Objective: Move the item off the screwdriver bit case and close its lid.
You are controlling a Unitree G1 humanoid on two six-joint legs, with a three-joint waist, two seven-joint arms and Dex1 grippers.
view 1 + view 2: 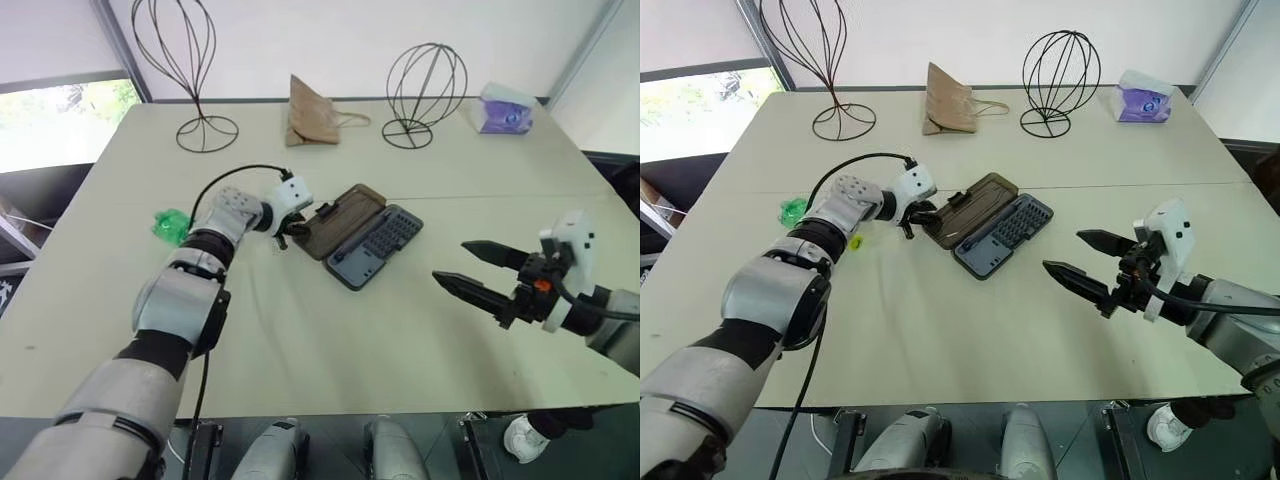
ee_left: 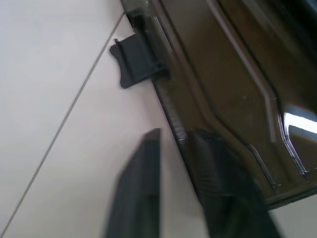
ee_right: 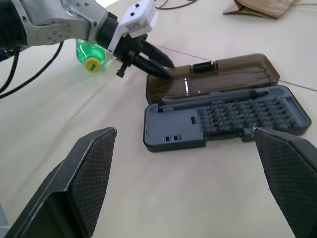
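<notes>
The left gripper (image 3: 161,67) has its two black fingers slightly open and still closing, and their tips are at the long outer edge of the brown lid (image 1: 340,222), near the small black latch (image 2: 133,62). The left wrist view shows this edge from very close: one finger lies on the table just beside the lid and the other is over the lid's rim. The right wrist view shows what the close view cannot: the case (image 3: 225,121) lies open and flat, with the grey slotted tray beside the lid. The green bottle (image 3: 91,55) lies on the table (image 1: 300,340) behind the left arm, apart from the case. The right gripper (image 1: 478,268) hovers wide open, well apart from the case.
</notes>
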